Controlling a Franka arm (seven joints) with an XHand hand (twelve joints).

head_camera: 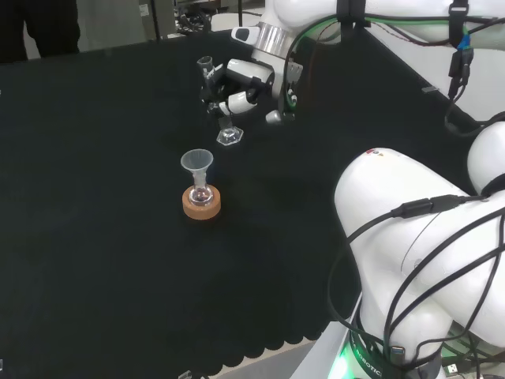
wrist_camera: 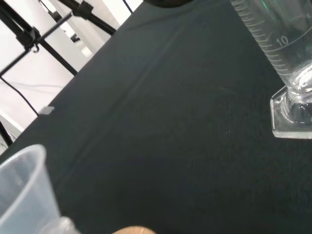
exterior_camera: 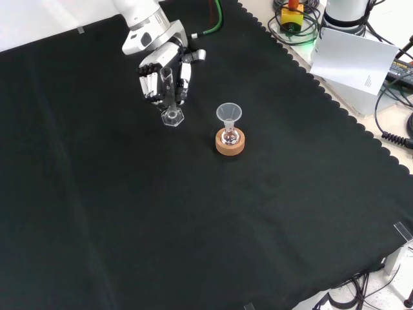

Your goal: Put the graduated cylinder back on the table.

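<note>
We see the clear graduated cylinder (exterior_camera: 170, 97), hexagonal-footed, pinched upright in the hand (exterior_camera: 161, 74), whose curled fingers hide its middle.

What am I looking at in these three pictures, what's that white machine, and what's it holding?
It is a white robot arm with a black and white hand like a person's. One picture looks over the arm from behind; the big white shapes at its right are the arm itself. One looks down at the bench from the front. One is from a camera at the wrist, very close. The bench is covered with black cloth. The fingers are curled round a clear graduated cylinder, upright, its base well above the cloth. Beside it a small glass flask with a funnel on top sits in a cork ring.
</note>
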